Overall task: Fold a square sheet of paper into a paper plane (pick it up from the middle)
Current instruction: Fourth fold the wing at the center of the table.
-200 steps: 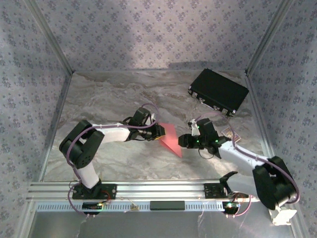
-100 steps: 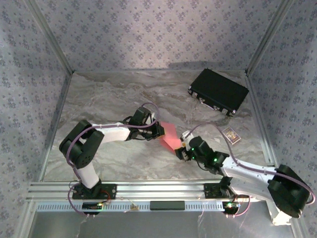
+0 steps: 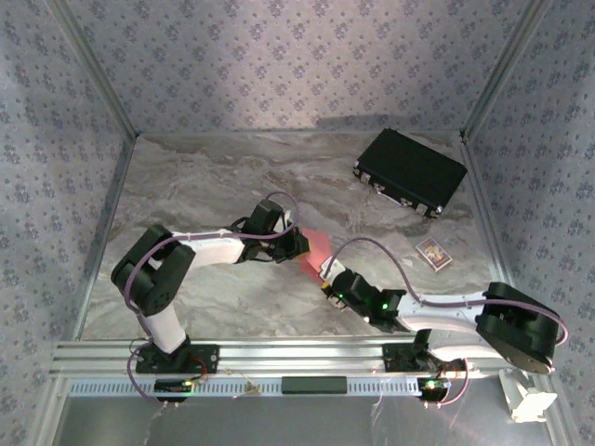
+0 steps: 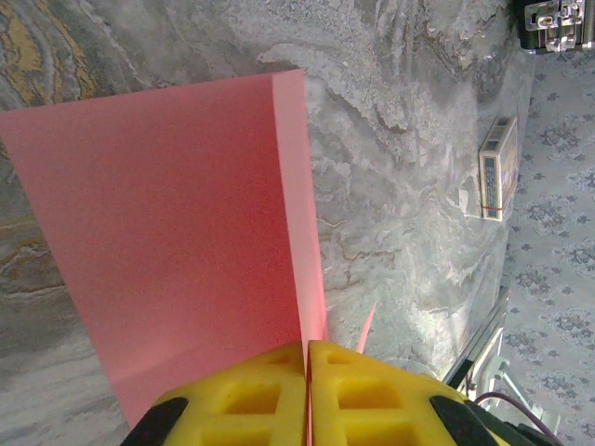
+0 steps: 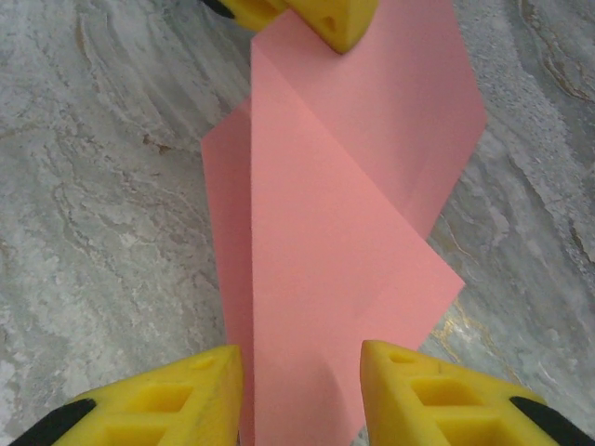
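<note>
The square sheet of paper (image 4: 177, 214) is off the table (image 3: 204, 186) and hangs between the 2 arms. It is already creased into a narrower pink shape.

The left pincer (image 4: 307, 348) is clenched on 1 edge of it, pads pressed together with the paper's fold line running straight out ahead of them. A narrow second layer lies along the right of that line.

From the right wrist, the right pincer (image 5: 297, 358) stands released. Its 2 yellow fingers (image 5: 186, 390) are apart and straddle the near end of the paper without pinching it. The left arm's fingertips (image 5: 335, 19) hold the far end, directly ahead of the right pincer.

Done, as far as I can judge: the pick-up and at least 1 lengthwise fold, with overlapping layers and a slanted corner to the right of the right pincer.

Left: no sharp nose or wings are visible, so the paper plane looks well short of finished. Most of the folding probably remains.

A black case (image 3: 409, 170) and a small box (image 3: 433, 253) lie well beyond the right pincer, untouched.
</note>
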Controlling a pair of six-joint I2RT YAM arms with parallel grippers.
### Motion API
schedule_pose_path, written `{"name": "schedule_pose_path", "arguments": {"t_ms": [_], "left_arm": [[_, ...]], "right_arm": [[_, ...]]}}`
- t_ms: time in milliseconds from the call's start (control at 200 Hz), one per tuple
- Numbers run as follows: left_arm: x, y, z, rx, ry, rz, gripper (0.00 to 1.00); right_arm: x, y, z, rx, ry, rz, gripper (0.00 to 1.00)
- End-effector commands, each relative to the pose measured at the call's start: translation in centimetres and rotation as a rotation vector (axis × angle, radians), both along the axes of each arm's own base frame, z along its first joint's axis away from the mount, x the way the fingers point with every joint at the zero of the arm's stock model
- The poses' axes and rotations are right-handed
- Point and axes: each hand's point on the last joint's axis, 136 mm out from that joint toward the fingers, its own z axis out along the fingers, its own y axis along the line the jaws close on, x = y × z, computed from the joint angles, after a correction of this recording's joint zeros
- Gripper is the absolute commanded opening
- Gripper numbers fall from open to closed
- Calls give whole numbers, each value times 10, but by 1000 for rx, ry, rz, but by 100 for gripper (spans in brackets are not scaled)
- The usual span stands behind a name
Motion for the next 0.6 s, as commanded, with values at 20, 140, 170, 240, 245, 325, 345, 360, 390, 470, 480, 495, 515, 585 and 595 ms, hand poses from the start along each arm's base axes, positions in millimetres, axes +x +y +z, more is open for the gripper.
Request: {"name": "schedule_pose_path", "arguments": {"t_ms": [20,140,170,240,245,325,345,360,390,470,480,495,515,585,595], "left_arm": [[2,-7,12,-25,-25,-16,9],[2,-8,12,-26,-28,-18,9],[2,-7,12,-25,-28,-17,9],[2,-7,12,-25,-27,-18,9],[2,-7,12,-24,-27,-18,9],[2,-7,12,-25,-27,-18,8],[1,-7,13,-26,-27,-19,8],[2,-7,13,-26,-27,-18,9],[2,-7,13,-25,-26,-18,8],[2,-7,13,-26,-28,-17,8],[2,-7,13,-26,-27,-17,9],[2,-7,13,-26,-27,-17,8],[2,-7,14,-27,-28,-18,8],[1,-7,13,-25,-29,-18,8],[2,-6,14,-25,-29,-17,8]], "right_arm": [[9,12,12,-20,-60,10,39],[12,11,7,-67,-77,-2,38],[13,11,6,-73,-80,-6,38],[14,9,3,-89,-79,-11,37],[14,9,3,-89,-80,-12,37],[15,7,0,-102,-81,-24,37],[15,7,-1,-104,-80,-28,36],[15,7,-1,-104,-79,-28,36],[16,7,-1,-104,-81,-31,36],[16,8,-2,-105,-79,-31,34],[16,8,-2,-105,-78,-31,34],[16,8,-3,-109,-77,-30,34],[16,8,-4,-112,-76,-30,34],[16,7,-5,-116,-74,-33,32],[16,7,-5,-115,-74,-33,32]]}}
